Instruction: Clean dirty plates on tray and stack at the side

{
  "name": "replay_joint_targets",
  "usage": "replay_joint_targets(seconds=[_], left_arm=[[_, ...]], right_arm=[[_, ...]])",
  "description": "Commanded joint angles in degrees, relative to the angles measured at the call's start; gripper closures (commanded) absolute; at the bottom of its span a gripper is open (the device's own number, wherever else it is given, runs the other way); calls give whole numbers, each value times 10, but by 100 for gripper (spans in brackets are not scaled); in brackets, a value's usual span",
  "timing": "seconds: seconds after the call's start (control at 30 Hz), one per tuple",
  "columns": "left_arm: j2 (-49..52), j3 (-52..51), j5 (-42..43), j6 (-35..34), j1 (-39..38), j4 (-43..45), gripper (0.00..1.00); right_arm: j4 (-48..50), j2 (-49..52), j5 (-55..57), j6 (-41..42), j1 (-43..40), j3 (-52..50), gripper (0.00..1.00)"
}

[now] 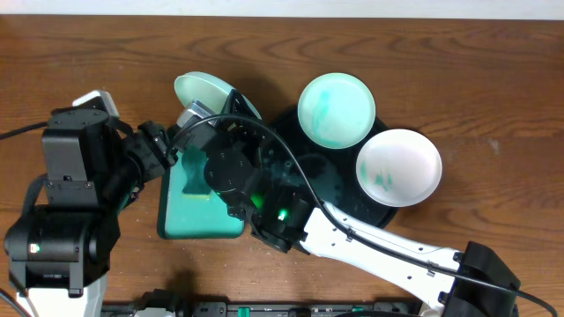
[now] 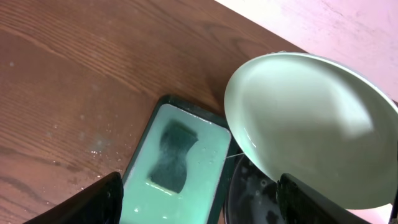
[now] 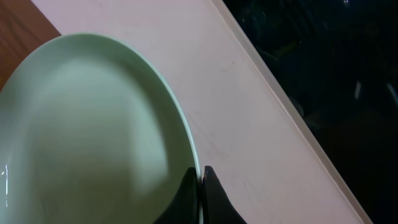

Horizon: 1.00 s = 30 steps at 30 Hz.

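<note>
One rigid, probably slippery green plate (image 3: 93, 124) is pinched at its rim in the right end effector (image 3: 200, 180); the left end effector (image 2: 199, 186) gapes empty.

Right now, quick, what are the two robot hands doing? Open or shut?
Left gripper: open, holding nothing.
Right gripper: closed on the rim of the pale green plate.

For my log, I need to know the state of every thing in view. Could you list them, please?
Pale green plate: held up, tilted, gripped at its rim.
Right gripper: jaws shut on that rim.
Left gripper: jaws open, empty.
Sponge: sunk in milky water in the basin.
Teal plate: upright on the tray, smeared.
White plate: upright on the tray, smeared.
</note>
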Motion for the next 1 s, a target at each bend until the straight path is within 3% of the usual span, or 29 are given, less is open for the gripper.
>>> replay_joint_targets(seconds=[0.0,0.2,0.4,0.47,0.57,0.63,0.73,0.8,0.87,0.9,0.97], left_arm=[[7,9,8,1,-2,3,21],[7,9,8,1,-2,3,21],[7,9,8,1,-2,3,21],[7,9,8,1,-2,3,21],[7,9,8,1,-2,3,21],[7,9,8,1,-2,3,21],[7,9,8,1,-2,3,21],[7,9,8,1,-2,3,21],[7,9,8,1,-2,3,21],[7,9,8,1,-2,3,21],[7,9,8,1,-2,3,21]], right_arm=[[7,-11,-30,2,26,6,99],[7,-11,-30,65,17,6,99],[13,-11,-29,32,10,6,99],[10,-11,-38,77,8,6,99],[-6,-11,-43,22,7,6,99],[5,-11,-44,118,-2,6,99],[-21,-9,-88,115,-5,6,99],[-26,-10,-95,206,-19,6,99],[-59,-11,-148,188,-17,6,99],[-64,-10,-128,186,-18,6,99],[-75,-10,-33,304,-45,6,99]])
